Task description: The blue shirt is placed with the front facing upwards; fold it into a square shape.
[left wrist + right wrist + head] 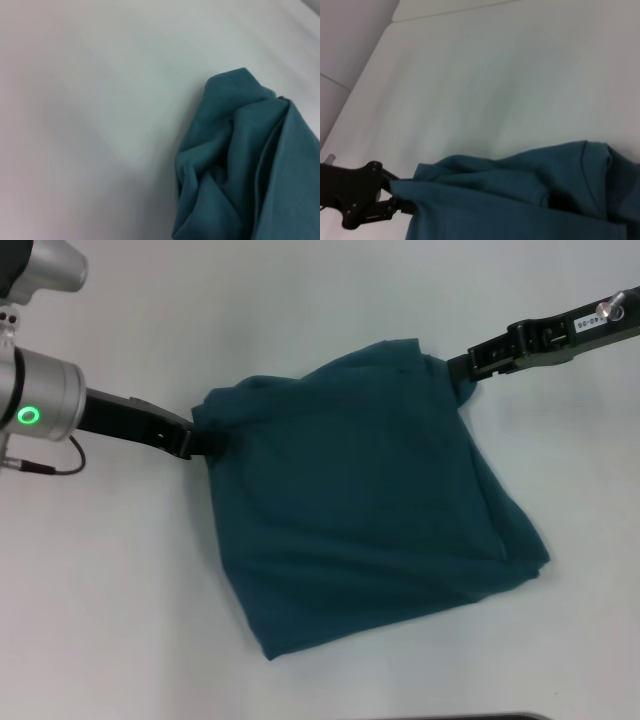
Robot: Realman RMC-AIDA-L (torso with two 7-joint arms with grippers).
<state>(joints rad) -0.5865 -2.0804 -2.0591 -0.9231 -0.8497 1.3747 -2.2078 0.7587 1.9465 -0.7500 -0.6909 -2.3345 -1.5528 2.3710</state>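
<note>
white table [120, 620], folded blue shirt [360, 510] held by left claw [205, 440] at its far left corner, right claw part open at its far right corner

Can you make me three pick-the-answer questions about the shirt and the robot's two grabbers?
1. Where does the left gripper meet the blue shirt?
A. at its far left corner
B. in the middle of it
C. at its near edge

2. What colour is the shirt?
A. red
B. dark teal-blue
C. yellow

3. How is the shirt lying on the white table?
A. spread flat with both sleeves out
B. rolled into a tube
C. folded into a rough four-sided bundle

Answers:
1. A, since the head view shows the left gripper at the far left corner, while the right gripper is at the far right corner.
2. B, as the cloth looks dark teal-blue in all three views.
3. C, because the head view shows a layered, roughly square shape with no sleeves sticking out.
</note>
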